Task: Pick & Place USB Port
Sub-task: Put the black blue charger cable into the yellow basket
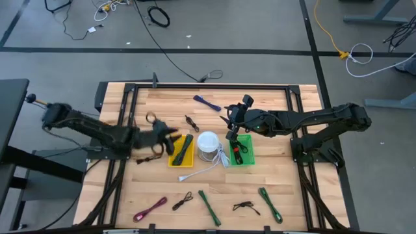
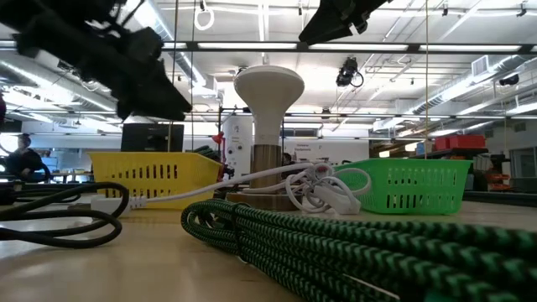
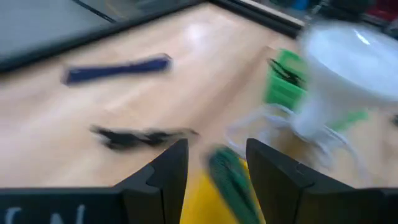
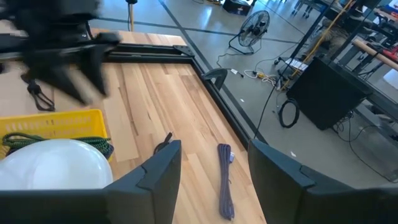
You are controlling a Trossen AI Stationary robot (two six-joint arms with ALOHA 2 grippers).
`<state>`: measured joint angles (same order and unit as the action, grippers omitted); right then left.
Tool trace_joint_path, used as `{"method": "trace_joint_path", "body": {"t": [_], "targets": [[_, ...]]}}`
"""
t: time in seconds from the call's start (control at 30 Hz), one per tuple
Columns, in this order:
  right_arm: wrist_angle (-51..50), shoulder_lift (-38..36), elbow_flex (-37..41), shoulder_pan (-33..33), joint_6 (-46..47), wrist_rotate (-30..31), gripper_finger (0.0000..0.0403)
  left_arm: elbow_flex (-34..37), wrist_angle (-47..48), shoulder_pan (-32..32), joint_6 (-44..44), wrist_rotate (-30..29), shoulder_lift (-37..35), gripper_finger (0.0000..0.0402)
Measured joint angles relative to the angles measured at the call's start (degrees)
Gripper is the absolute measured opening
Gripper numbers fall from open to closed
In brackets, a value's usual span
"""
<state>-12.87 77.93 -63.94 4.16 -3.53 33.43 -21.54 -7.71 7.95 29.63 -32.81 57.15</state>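
Hovering over the yellow basket (image 1: 181,151) near the surface's middle, the left end effector (image 1: 170,138) is released and empty; it could snag the white USB cable (image 1: 207,169) trailing from the lamp (image 1: 208,144). The right end effector (image 1: 230,123), also released, waits above the green basket (image 1: 242,151).

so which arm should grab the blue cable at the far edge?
Right. Its open end effector hovers near the blue braided cable; the left end effector, also open, sits over the yellow tray, farther off.
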Motion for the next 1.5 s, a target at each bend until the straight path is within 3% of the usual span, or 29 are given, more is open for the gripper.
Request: {"method": "trace_joint_path", "body": {"t": [0.2,0.43,0.63,0.8,1.03,1.33,1.5], "targets": [[0.2,0.0,0.0,0.0,0.0,0.0,0.0189,-6.4,8.2,-22.3,-13.8,23.1,-0.9,0.0169],[0.7,0.0,0.0,0.0,0.0,0.0,0.0189,-20.4,18.2,-38.3,-34.2,33.1,9.5,0.0169],[1.0,0.0,0.0,0.0,0.0,0.0,0.0189,-33.6,24.1,-42.1,-48.7,41.2,24.8,0.0169],[0.9,0.0,0.0,0.0,1.6,0.0,0.0189,-44.9,31.1,-40.7,-58.3,42.8,38.1,0.0169],[-0.6,0.0,0.0,0.0,2.7,-4.0,0.0189,-59.4,38.0,-37.4,-66.3,36.5,50.1,0.0169],[-2.5,0.0,0.0,0.0,3.1,-4.5,0.0189,-70.2,46.1,-34.4,-69.8,29.6,61.0,0.0169],[-3.5,0.0,0.0,0.0,3.4,-4.5,0.0189,-72.6,46.9,-34.3,-69.8,30.5,64.4,0.0169]]}}
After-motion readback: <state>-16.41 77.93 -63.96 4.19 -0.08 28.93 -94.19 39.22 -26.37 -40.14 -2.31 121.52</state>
